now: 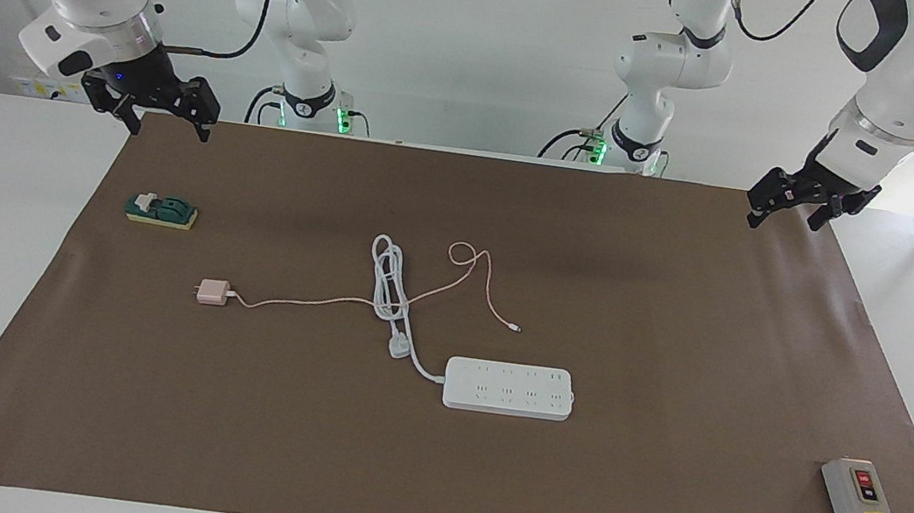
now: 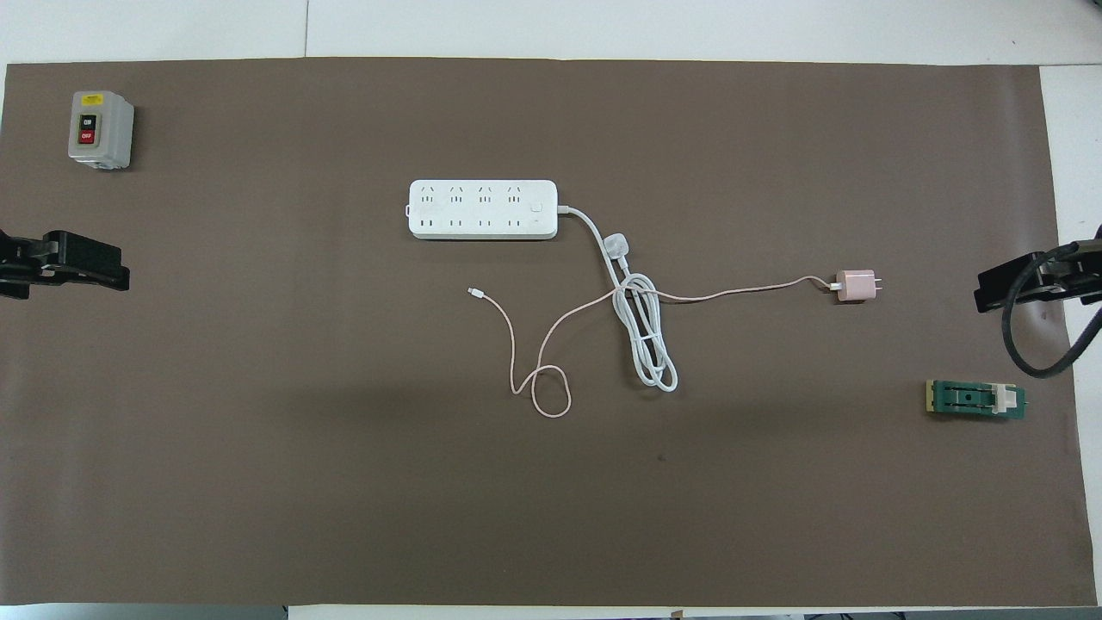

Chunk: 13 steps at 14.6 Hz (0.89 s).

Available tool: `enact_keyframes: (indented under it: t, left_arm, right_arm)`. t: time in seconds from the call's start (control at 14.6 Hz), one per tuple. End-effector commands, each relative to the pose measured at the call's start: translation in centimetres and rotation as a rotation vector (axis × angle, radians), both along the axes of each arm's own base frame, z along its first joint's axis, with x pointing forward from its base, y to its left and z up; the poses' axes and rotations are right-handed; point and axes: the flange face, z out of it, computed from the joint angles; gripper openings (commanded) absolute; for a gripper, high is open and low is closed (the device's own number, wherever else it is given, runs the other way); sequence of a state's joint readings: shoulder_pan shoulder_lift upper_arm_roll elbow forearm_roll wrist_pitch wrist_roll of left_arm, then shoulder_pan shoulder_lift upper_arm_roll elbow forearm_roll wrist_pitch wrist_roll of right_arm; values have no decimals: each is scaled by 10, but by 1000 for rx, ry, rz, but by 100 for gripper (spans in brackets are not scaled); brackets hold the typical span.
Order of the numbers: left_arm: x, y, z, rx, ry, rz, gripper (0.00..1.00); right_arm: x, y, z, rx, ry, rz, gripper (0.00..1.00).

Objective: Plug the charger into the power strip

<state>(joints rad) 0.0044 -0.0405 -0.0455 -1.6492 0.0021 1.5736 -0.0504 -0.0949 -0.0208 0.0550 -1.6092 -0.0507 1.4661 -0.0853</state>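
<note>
The charger (image 1: 212, 292) (image 2: 855, 285), a small pale-pink cube, lies on the brown mat toward the right arm's end, its prongs pointing that way. Its thin pink cable (image 1: 310, 301) (image 2: 732, 293) runs across the coiled white cord (image 1: 389, 283) (image 2: 650, 344) and curls into a loop before its tip. The power strip (image 1: 508, 388) (image 2: 482, 209), a flat white bar with two rows of sockets, lies mid-table, a little farther from the robots. My right gripper (image 1: 169, 129) hangs open and empty above the mat's edge at its own end. My left gripper (image 1: 784, 220) hangs open and empty above the mat's edge at its end.
The strip's white plug (image 1: 399, 346) (image 2: 616, 246) rests beside the strip's cord end. A grey box with red and black buttons (image 1: 858, 495) (image 2: 101, 129) sits at the left arm's end, farthest from the robots. A green block (image 1: 161, 210) (image 2: 975, 399) lies near the right gripper.
</note>
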Motion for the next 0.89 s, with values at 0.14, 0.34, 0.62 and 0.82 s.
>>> enact_keyframes:
  t: [0.14,0.34,0.62,0.82]
  left_arm:
    - [-5,-5,1,15,10,3,100]
    - [-3,-5,-3,15,18,3,100]
    - [-3,-8,6,17,18,-19,100]
    - [-1,-6,6,9,24,-20,100]
  right_arm:
    - [4,-6,2,-11,-8,18,100]
    - [2,-5,3,-16,-16,8,100]
    - [2,-7,-1,-17,-48,19,100]
    - [4,-11,-13,-15,-79,-59,100]
